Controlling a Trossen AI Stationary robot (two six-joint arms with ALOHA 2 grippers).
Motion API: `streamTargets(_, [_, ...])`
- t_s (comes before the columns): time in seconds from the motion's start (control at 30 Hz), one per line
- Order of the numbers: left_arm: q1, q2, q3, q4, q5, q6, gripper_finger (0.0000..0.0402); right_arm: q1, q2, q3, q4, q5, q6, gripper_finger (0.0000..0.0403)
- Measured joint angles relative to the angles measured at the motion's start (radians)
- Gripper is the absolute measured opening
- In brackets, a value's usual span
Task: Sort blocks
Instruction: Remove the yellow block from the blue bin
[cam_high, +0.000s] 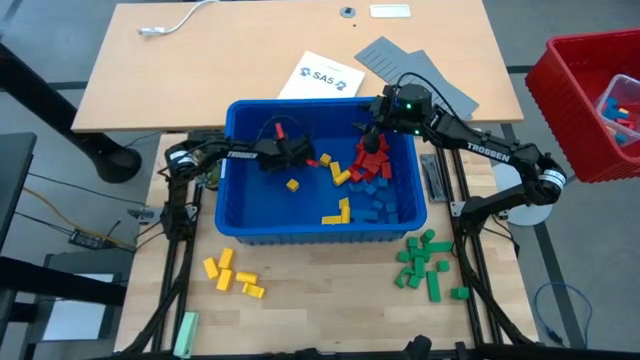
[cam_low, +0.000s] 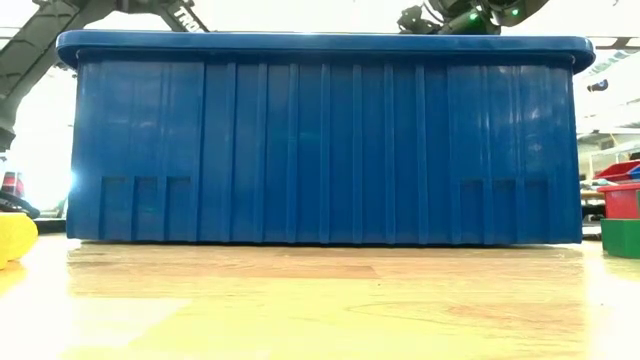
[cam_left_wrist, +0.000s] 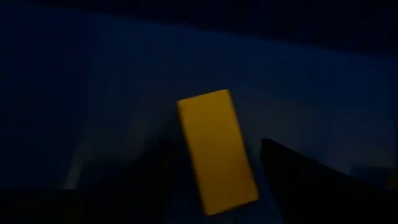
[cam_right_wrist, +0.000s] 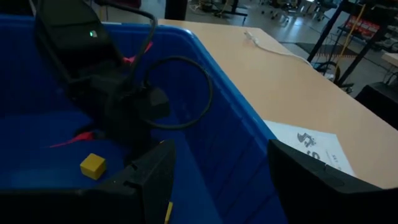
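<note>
A blue bin (cam_high: 232, 170) in the middle of the table holds loose blocks: a red pile (cam_high: 372, 160), blue ones (cam_high: 378, 195) and a few yellow ones (cam_high: 337, 212). My left gripper (cam_high: 294, 163) reaches down into the bin's left half and is open. A single yellow block (cam_left_wrist: 217, 149) lies flat on the bin floor, and in the left wrist view the gripper's two fingers stand on either side of it. That same block (cam_high: 292, 184) shows in the high view. My right gripper (cam_high: 374, 136) hangs open over the bin's far right part, above the red pile, with nothing between its fingers.
Yellow blocks (cam_high: 230, 275) lie on the table in front of the bin at the left, and green blocks (cam_high: 425, 262) at the right. A pale green bar (cam_high: 185, 330) lies near the front edge. A red basket (cam_high: 590, 100) stands at the far right. A printed sheet (cam_high: 320, 77) and grey panels (cam_high: 400, 60) lie behind the bin.
</note>
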Motion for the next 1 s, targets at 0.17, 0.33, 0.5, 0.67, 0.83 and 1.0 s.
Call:
streamTargets(0.17, [0.026,0.0,-0.041,0.019,0.001,0.003,0.0245,0.0,0.0,0.0,-0.003,0.0,0.006,0.0238])
streamTargets(0.33, [0.03,-0.004,-0.057,0.038,0.011,0.097,0.0233,0.0,0.0,0.0,-0.005,-0.013,0.006,0.0238])
streamTargets(0.5, [0.03,-0.003,-0.058,0.046,0.001,0.166,0.0166,0.0,0.0,0.0,-0.006,-0.014,0.006,0.0238])
streamTargets(0.67, [0.025,-0.002,-0.039,0.047,0.019,0.22,0.0133,0.0,0.0,0.0,-0.007,-0.014,0.007,0.0238])
streamTargets(0.83, [-0.007,-0.021,0.037,0.028,0.021,0.355,0.0133,0.0,0.0,0.0,-0.011,-0.014,0.006,0.0238])
streamTargets(1.0, [-0.049,-0.071,0.138,-0.044,-0.023,0.458,0.0133,0.0,0.0,0.0,-0.014,-0.013,0.004,0.0238])
